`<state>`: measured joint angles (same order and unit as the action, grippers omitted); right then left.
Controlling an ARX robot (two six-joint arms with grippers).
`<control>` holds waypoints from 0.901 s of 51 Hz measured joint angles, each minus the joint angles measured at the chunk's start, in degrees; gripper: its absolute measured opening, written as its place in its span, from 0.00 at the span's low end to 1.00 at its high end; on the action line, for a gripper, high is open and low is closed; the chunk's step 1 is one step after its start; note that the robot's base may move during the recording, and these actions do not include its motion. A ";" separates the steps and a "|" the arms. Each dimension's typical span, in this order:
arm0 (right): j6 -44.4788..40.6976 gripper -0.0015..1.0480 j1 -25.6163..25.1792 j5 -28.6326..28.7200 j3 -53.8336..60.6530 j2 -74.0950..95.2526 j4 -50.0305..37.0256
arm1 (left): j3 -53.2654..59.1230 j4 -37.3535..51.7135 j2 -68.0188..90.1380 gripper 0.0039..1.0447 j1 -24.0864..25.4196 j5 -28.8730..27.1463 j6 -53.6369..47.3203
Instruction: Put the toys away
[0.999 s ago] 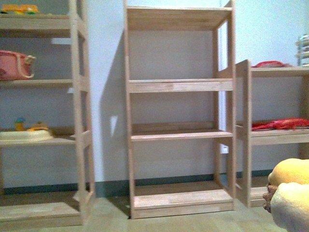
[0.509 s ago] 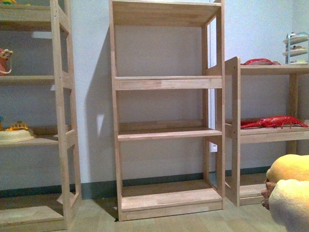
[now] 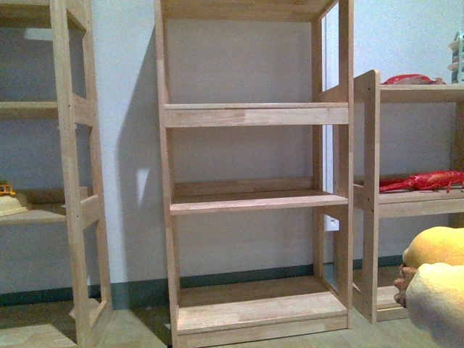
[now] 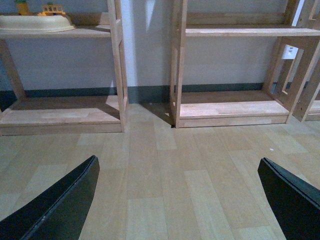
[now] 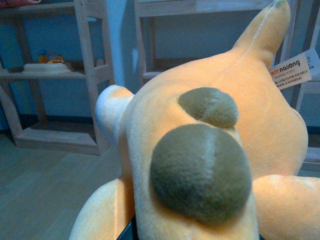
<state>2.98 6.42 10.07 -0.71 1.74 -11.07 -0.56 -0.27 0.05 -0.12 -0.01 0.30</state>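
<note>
- The orange-yellow plush animal (image 3: 435, 286) sits at the near right edge of the front view, off the floor and close to the robot. In the right wrist view it fills nearly the whole picture, with its pointed tuft up and a paper tag (image 5: 295, 70) beside it.
- The right gripper's fingers are hidden under the plush, so I cannot tell how they stand. Judging from the toy hanging in the air, that arm is carrying it.
- The left gripper (image 4: 177, 162) is spread wide and holds nothing, low over the wooden floor (image 4: 150, 200).
- Straight ahead stands the middle shelf unit (image 3: 344, 145); its visible boards are bare.
- The right-hand unit holds a red lobster toy (image 3: 428, 181), and a cream basin (image 4: 35, 22) lies on the left unit.
- The step in hand looks like the approach to a shelf. The middle board (image 3: 254, 203) seems a fair target.
- Swing the plush left so it is centred between the uprights, and keep the tuft under the upper board (image 3: 254, 114).
- Push the plump body well back before letting go; soft toys roll off front edges.
- Keep the left arm low and clear.
</note>
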 joint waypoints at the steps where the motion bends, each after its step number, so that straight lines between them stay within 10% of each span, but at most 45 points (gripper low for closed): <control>1: 0.00 0.08 0.00 0.02 0.00 0.02 0.00 | 0.00 0.00 0.00 0.94 0.00 0.00 -0.02; 46: 0.00 0.08 0.07 0.00 0.00 0.04 0.00 | 0.00 0.00 0.00 0.94 0.11 -0.02 -0.04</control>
<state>2.98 6.48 10.07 -0.71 1.78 -11.07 -0.56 -0.27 0.05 -0.01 -0.03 0.25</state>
